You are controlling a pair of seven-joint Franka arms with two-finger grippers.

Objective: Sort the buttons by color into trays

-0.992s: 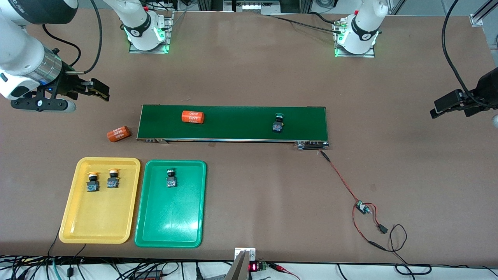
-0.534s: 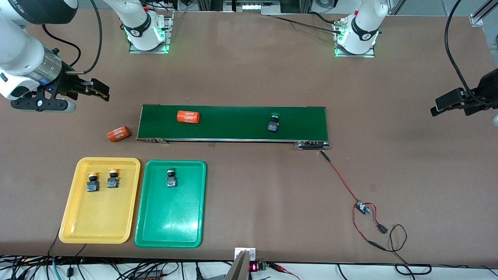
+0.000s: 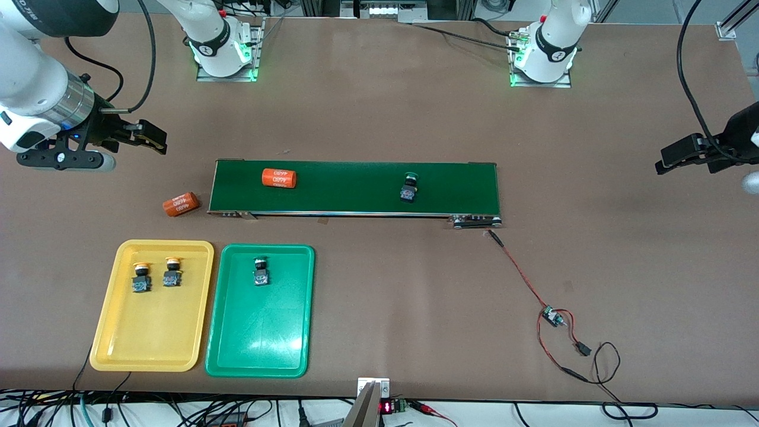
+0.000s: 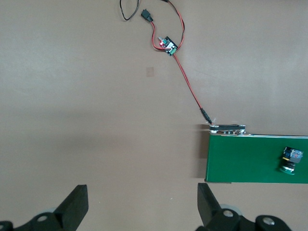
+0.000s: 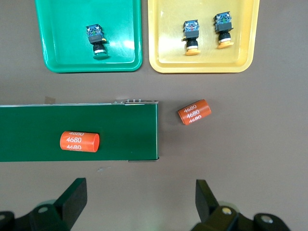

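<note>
I see both open: left gripper (image 4: 139, 207), right gripper (image 5: 139, 202); orange cylinder (image 3: 279, 178) shares belt (image 3: 356, 204) with green button (image 3: 408, 186).

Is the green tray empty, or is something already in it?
Not empty: the green tray holds one green button, near its edge toward the conveyor belt.

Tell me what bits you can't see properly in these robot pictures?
- Left gripper: front view; the picture's edge cuts off most of its arm.
- Small green circuit board on red wires: front view; parts too small to read.
- Green-capped black push-button on the long dark-green conveyor belt: front view; label too small to read.
- Right gripper: right wrist view; the bottom edge cuts off the finger bases.
</note>
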